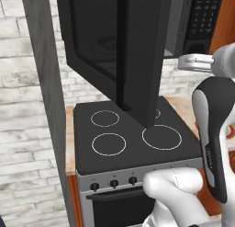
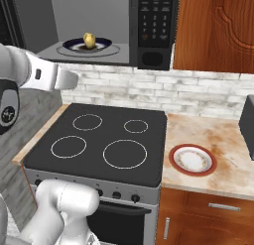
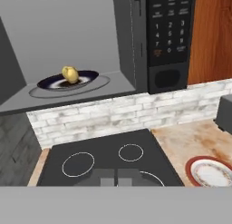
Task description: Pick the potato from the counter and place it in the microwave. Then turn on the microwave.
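One potato (image 2: 89,39) on one dark plate (image 2: 101,43) inside open microwave (image 2: 155,28).
Gripper (image 3: 116,177) clenched, empty; four burner rings (image 2: 125,153); one red-rimmed plate (image 2: 192,159) near counter (image 2: 223,140) front edge.

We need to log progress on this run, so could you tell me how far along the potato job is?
Done: the potato sits on a dark plate inside the microwave. In hand: nothing; the gripper is shut and empty. Left: closing the open door and switching the microwave on.
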